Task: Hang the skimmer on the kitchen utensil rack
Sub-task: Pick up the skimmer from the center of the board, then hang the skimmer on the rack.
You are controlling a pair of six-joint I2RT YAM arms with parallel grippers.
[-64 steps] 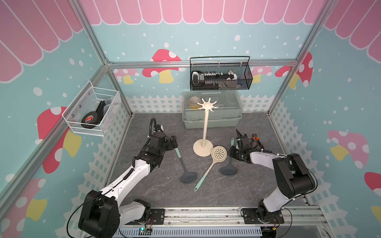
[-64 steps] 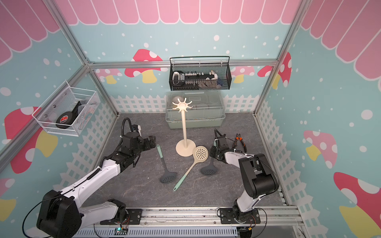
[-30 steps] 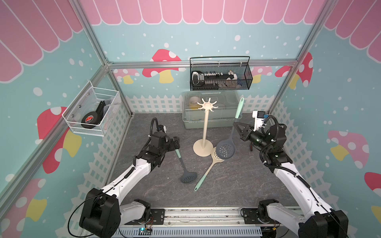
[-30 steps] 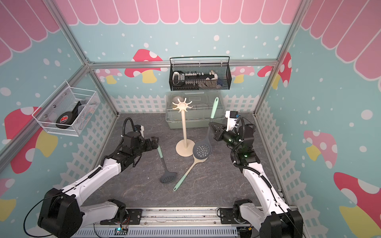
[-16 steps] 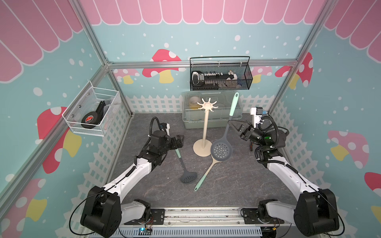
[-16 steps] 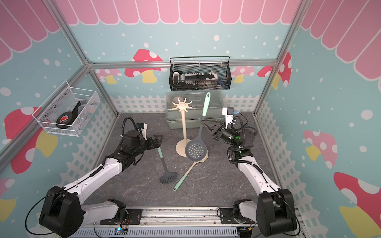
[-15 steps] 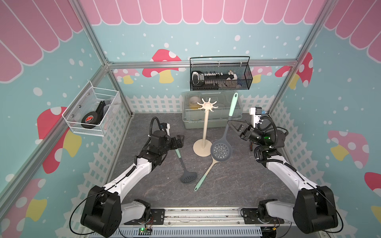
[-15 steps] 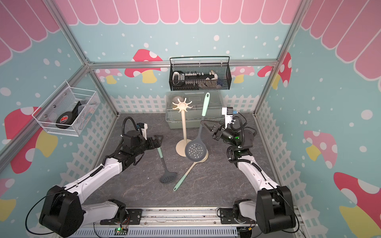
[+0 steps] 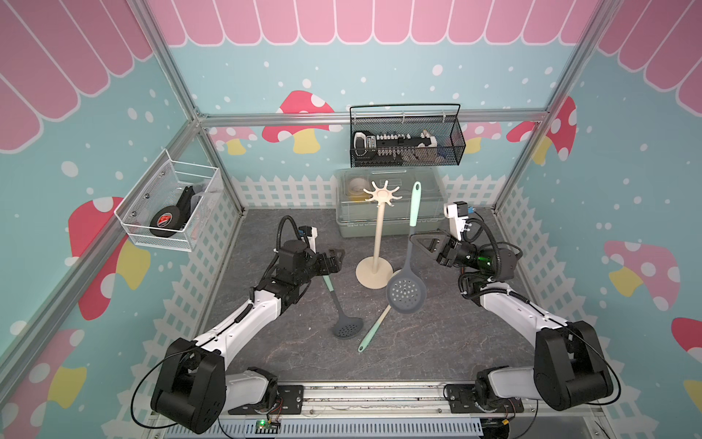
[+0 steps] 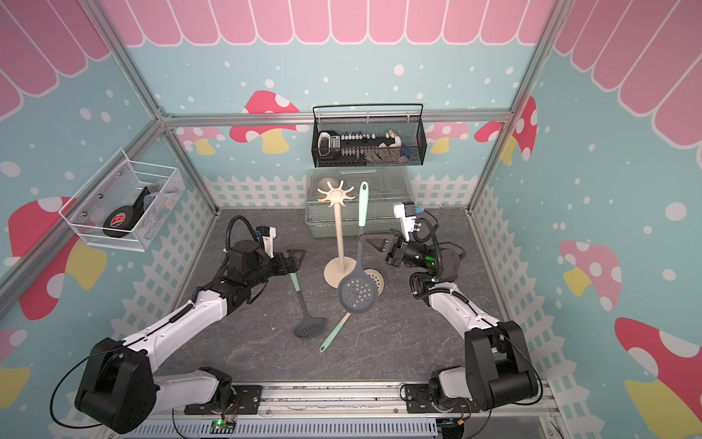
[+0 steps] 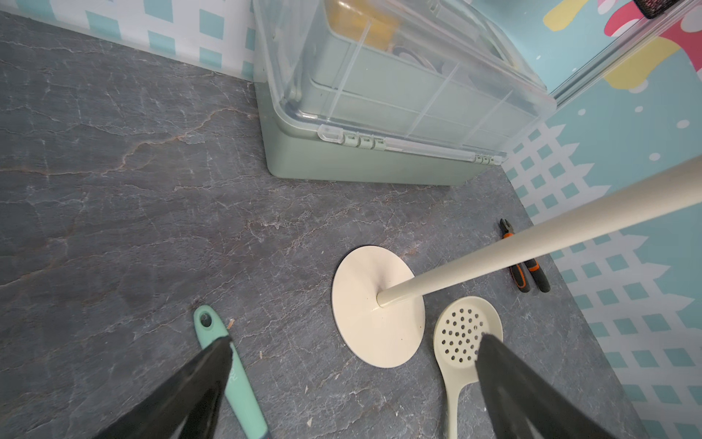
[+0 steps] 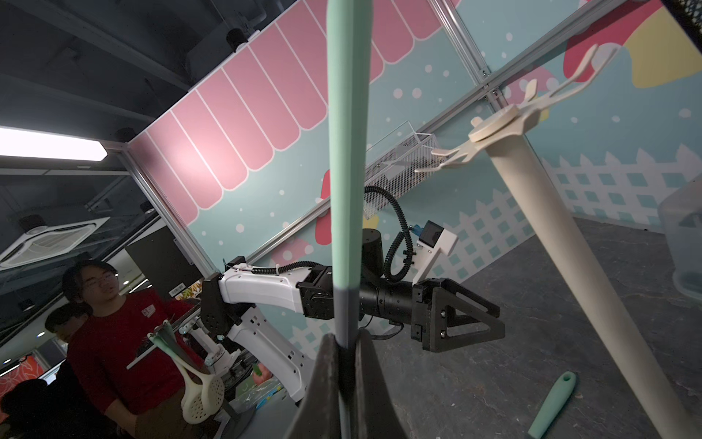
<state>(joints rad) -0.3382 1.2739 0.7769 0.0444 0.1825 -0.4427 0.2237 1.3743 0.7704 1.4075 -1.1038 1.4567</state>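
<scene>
the right gripper (image 9: 413, 238) is clamped on the skimmer (image 9: 405, 294), gripping the grey neck just below its mint handle. two seconds ago the skimmer lay on the table (image 9: 288, 342); now it is off the table and nearly upright, just beside the pole of the kitchen utensil rack (image 9: 378, 235). its handle tip is nearer the hooks than half a second ago. the left gripper (image 9: 337, 255) stays spread wide over the handle of the grey slotted spoon (image 9: 343, 328), holding nothing
</scene>
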